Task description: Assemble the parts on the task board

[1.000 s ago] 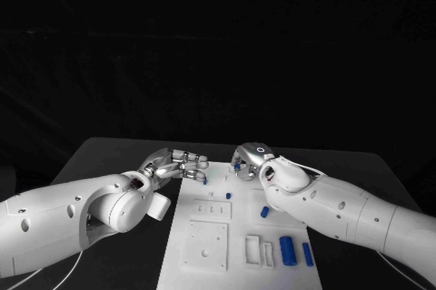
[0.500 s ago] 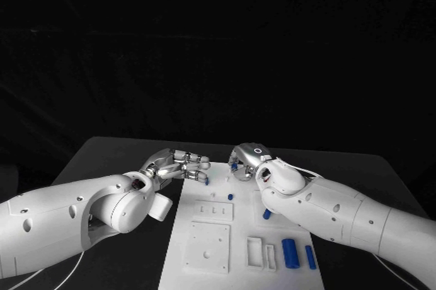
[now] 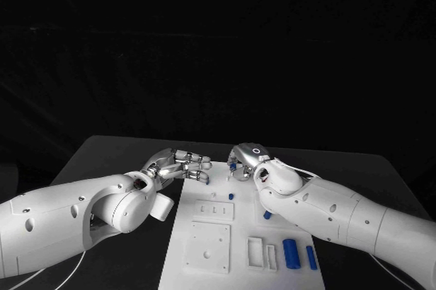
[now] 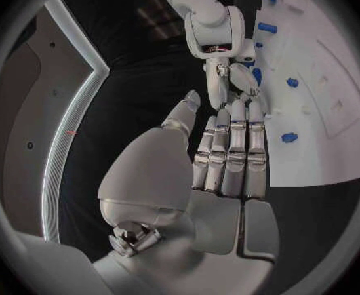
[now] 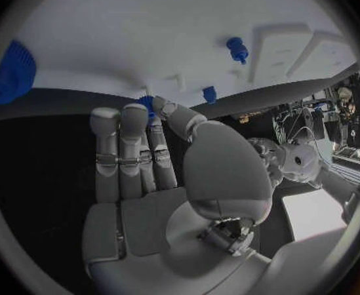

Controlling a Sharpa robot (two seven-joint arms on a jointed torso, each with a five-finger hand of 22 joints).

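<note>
right hand [image 3: 247,162] pinches a small blue part [image 3: 234,166] upright over the task board [image 3: 238,209]; left hand [image 3: 180,166] spread, empty.

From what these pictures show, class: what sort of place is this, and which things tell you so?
Probably a robotics lab test bench. A white task board with cut-out slots lies on a black table, small blue parts rest on it, and the backdrop is plain black.
</note>
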